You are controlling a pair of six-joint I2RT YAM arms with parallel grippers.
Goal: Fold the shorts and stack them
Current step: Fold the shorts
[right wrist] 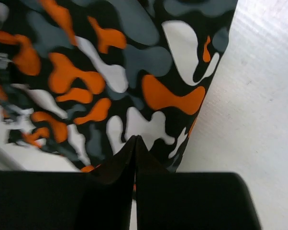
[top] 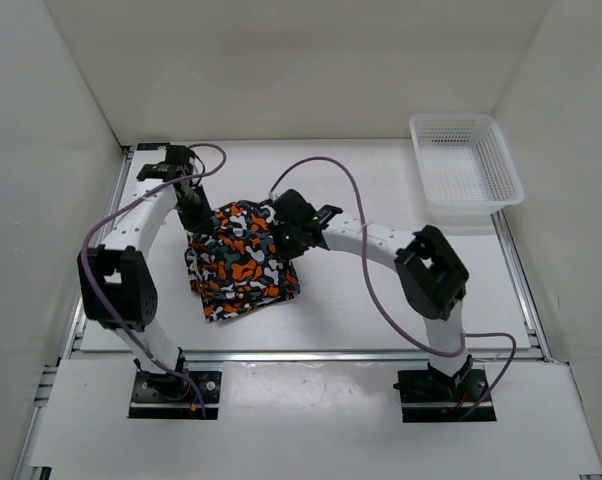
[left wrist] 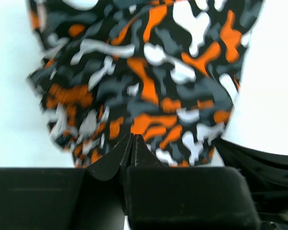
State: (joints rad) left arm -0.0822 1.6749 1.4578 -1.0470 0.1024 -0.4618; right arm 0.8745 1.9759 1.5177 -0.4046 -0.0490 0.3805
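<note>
Both grippers are above the soft camouflage-print fabric shorts (top: 243,265) in orange, white, grey and black blotches. They're lying in a rumpled, roughly square bundle on the left part of the white table (top: 371,310) between your arms, well apart from the white plastic mesh basket (top: 466,165) in the far right corner. Your left gripper (left wrist: 132,140) is showing its black jaws pressed tip to tip above the cloth, and your right gripper (right wrist: 135,140) is doing the same at the other far corner. Each is looking empty above the fabric, though I can't tell how deep the next bite is going to be. That's what's bugging me: with a shallow pinch, the limp cloth is probably going to slide out once you're lifting. If you're only catching the top layer, the bundle is going to peel open rather than fold. Pulling unevenly is going to skew it too. The near edge is already showing several loose layers, and the tabletop is looking smooth and faintly ribbed, so it's hardly offering any drag.
</note>
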